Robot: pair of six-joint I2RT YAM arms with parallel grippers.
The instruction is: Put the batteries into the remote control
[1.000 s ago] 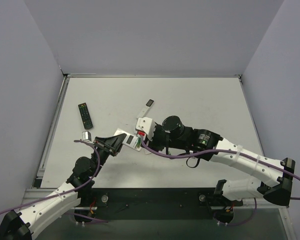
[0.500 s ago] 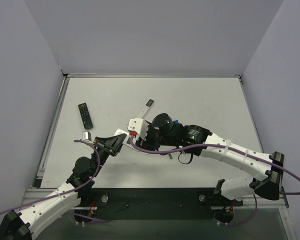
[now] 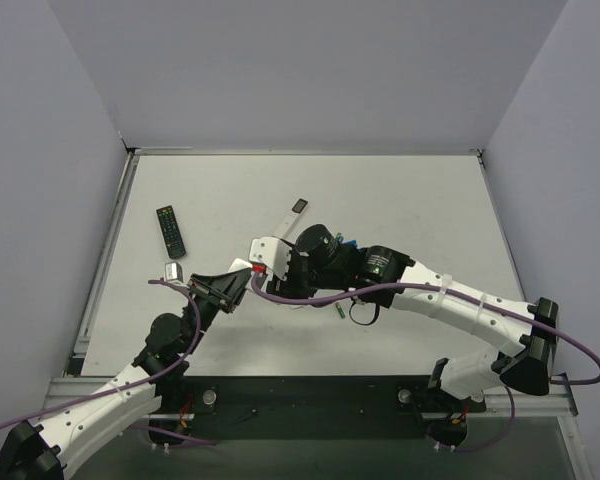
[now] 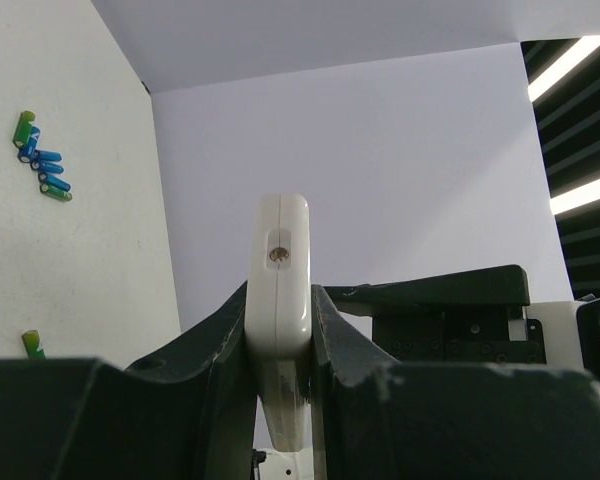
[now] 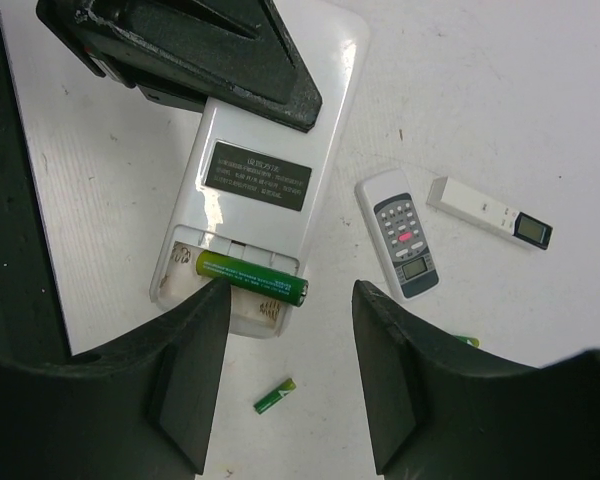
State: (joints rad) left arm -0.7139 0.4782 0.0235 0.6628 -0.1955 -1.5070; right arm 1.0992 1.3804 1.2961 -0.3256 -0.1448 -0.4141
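Now right tool [image 5: 290,350] shifted left, over remote control [image 5: 250,215]

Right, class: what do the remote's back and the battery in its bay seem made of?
The remote is likely hard white plastic, smooth and slightly glossy; a glare streak shows on its back. The battery is probably a metal cell in a shiny green wrap, going by its highlight; the metal itself is hidden.

I'm working in a robotics lab cell: bare white table [image 3: 410,200], blank partition walls [image 3: 310,70], ceiling strip lights [image 4: 578,62].
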